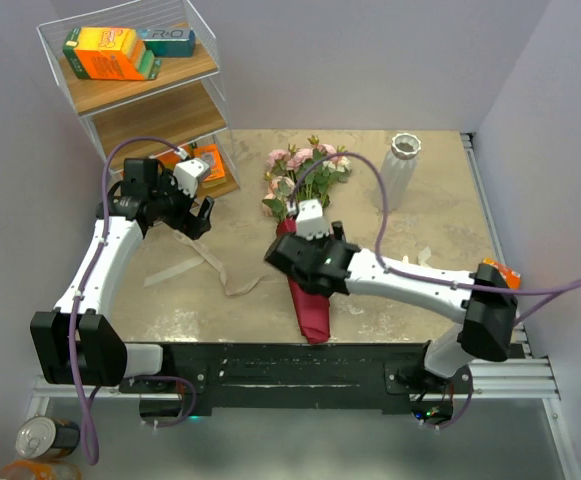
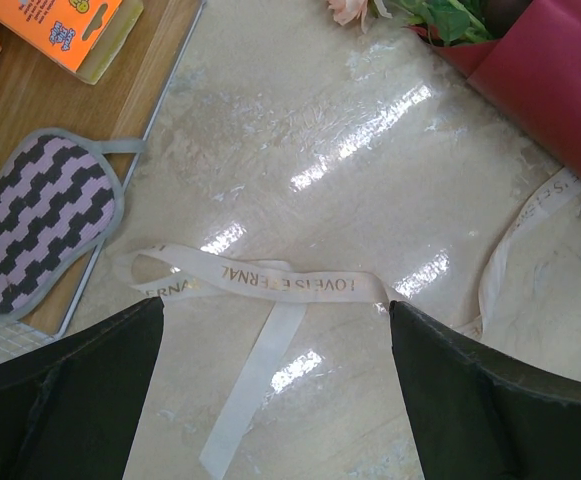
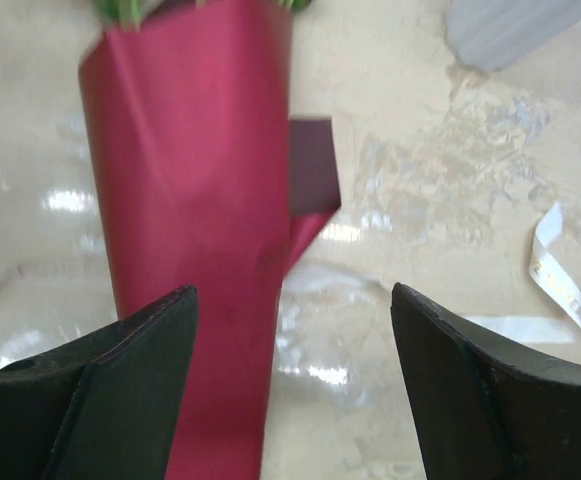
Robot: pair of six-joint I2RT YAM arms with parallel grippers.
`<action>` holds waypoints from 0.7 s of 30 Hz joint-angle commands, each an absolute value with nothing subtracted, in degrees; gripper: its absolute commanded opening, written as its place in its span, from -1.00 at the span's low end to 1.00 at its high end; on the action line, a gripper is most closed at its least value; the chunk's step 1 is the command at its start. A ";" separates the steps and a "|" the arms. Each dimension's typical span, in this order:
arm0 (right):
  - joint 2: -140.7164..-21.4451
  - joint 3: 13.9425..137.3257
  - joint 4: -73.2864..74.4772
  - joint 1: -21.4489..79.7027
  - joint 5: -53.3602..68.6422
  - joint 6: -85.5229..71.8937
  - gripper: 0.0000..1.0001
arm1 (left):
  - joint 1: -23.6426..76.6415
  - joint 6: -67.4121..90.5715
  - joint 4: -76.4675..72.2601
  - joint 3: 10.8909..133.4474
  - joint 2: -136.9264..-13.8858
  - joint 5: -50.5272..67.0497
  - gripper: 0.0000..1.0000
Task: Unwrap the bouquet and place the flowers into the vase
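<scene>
Lying flat at mid-table, pink and cream rose bouquet point(image 1: 305, 172) wrapped in a dark maroon paper cone point(image 1: 315, 310) — blooms toward the far edge. Poised directly over the cone, right gripper point(image 3: 290, 335), jaws wide apart, clamped on nothing. Off to the left, left gripper point(image 2: 275, 340), likewise spread, above a loose cream printed ribbon point(image 2: 270, 285). Upright at far right — whitish scalloped-rim vase point(image 1: 400, 175), well apart from the blooms.

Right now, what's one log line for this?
ribbon: untied, loose | bouquet: wrapped in paper | vase: no flowers | left hand: open | right hand: open above bouquet
</scene>
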State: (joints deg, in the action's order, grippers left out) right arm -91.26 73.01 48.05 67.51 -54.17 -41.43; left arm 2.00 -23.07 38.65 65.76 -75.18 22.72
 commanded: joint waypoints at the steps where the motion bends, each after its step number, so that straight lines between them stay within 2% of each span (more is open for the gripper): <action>1: -92.43 78.97 36.82 63.02 -48.49 -32.53 0.63 | 1.67 -23.11 36.92 66.18 -74.00 23.91 0.99; 4: -100.94 87.59 41.13 62.58 -51.23 -31.64 0.69 | 1.58 -23.20 36.65 65.66 -74.00 24.26 0.99; 8: -107.99 94.12 41.22 58.11 -47.92 -31.64 0.68 | 1.50 -23.47 36.04 64.25 -73.48 24.96 0.99; 12: -113.54 100.44 43.41 55.02 -46.76 -32.34 0.60 | 1.49 -24.34 36.04 63.37 -73.13 25.75 0.99; 21: -122.51 111.18 46.75 53.44 -46.23 -32.70 0.29 | 1.23 -25.49 35.07 60.65 -71.98 26.45 0.99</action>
State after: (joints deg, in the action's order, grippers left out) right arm -121.71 106.45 45.08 52.86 -46.48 -32.73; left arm 1.87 -24.18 37.10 62.06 -74.28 24.58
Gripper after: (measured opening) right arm 0.671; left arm 0.994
